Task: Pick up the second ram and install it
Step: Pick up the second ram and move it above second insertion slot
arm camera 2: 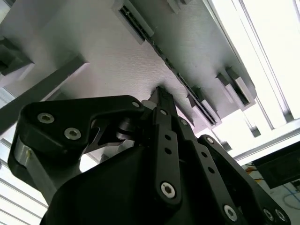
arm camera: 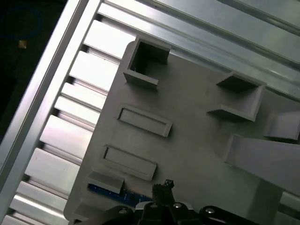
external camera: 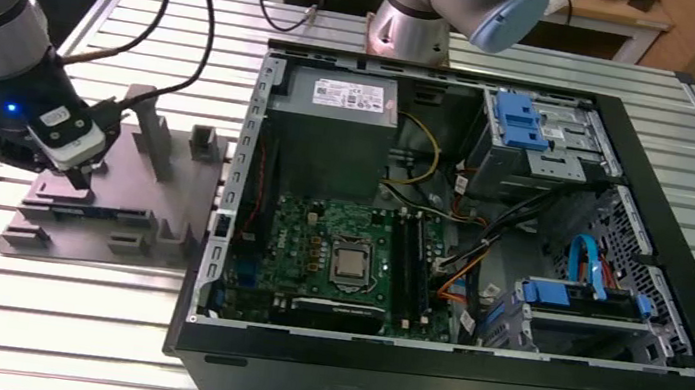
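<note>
The second ram stands on edge in a slot of the grey fixture plate [external camera: 140, 183]. It is a thin dark strip [arm camera 2: 182, 77] in the second wrist view and a blue-green edge [arm camera: 107, 192] in the first wrist view. My gripper [external camera: 65, 174] hangs low over the plate's near-left part in the exterior view. Its fingertips [arm camera 2: 159, 93] are pressed together just above the plate, close beside the ram, with nothing between them. In the first wrist view the gripper's tip [arm camera: 164, 184] pokes out next to the ram's edge.
An open computer case [external camera: 657, 296] lies to the exterior view's right of the fixture, with a green motherboard [external camera: 316, 226] and long memory slots [external camera: 415, 259] inside. Upright grey posts [external camera: 149, 134] rise from the fixture near my wrist. A second arm's base [external camera: 411, 22] stands behind the case.
</note>
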Controlling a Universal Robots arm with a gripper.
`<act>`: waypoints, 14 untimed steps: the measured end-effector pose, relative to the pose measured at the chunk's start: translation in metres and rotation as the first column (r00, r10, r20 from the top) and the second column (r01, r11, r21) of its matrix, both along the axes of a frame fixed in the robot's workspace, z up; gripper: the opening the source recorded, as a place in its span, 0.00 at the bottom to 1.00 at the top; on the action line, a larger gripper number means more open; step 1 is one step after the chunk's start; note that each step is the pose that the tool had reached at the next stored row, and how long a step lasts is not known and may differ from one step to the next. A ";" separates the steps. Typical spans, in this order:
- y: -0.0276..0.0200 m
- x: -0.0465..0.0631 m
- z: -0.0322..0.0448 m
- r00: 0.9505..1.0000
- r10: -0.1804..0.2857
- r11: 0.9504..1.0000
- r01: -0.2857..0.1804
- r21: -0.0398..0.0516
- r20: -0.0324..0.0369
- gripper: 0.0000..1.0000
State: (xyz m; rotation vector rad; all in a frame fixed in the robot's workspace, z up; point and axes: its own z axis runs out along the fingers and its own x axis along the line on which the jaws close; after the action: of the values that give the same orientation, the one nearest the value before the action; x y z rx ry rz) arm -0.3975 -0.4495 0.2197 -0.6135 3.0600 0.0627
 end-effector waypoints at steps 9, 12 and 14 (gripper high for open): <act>0.0000 0.000 0.0000 0.995 0.103 0.995 -0.103 0.000 0.000 0.10; 0.0000 0.000 0.0000 0.990 0.138 0.990 -0.138 0.000 0.000 0.10; 0.0000 0.000 -0.0001 0.987 0.161 0.987 -0.161 0.000 0.000 0.10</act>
State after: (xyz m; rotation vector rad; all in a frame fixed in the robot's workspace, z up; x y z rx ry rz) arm -0.3975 -0.4495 0.2196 -0.8591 3.0037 0.0651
